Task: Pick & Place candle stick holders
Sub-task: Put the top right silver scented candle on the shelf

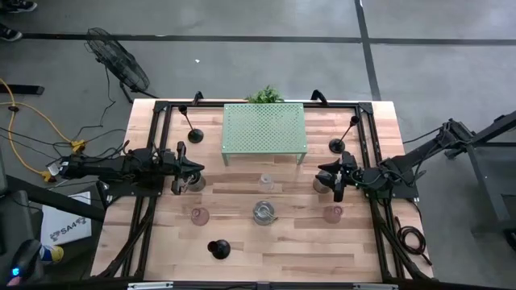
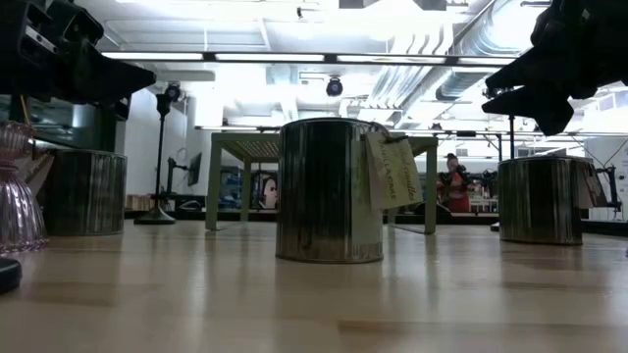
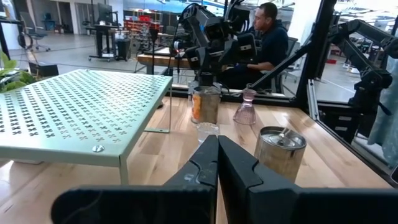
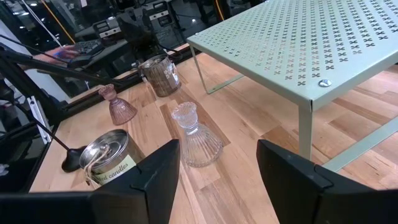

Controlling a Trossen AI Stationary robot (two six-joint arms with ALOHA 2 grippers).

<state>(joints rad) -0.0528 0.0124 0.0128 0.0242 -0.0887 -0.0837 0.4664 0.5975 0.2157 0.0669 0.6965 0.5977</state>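
Several candle stick holders stand on their bases on the wooden table. Silver cups stand at the left (image 1: pixel 193 184), in the middle (image 1: pixel 264 212) and at the right (image 1: pixel 322 185). There are two pink glass ones (image 1: pixel 199 216) (image 1: pixel 333 214), a clear glass one (image 1: pixel 265 182) and black slim-stemmed ones (image 1: pixel 193 133) (image 1: pixel 337 143) (image 1: pixel 218 250). My left gripper (image 1: pixel 187 173) (image 3: pixel 217 155) is shut and hovers over the left cup (image 2: pixel 83 191). My right gripper (image 1: pixel 334 181) (image 4: pixel 214 174) is open and hangs above the right cup (image 2: pixel 540 201), clear of it.
A pale green perforated rack (image 1: pixel 264 129) stands at the table's far middle, with a leafy plant (image 1: pixel 264 95) behind it. A black frame (image 1: pixel 153 145) runs along the table's sides. A person (image 3: pixel 267 37) sits beyond the table's right edge.
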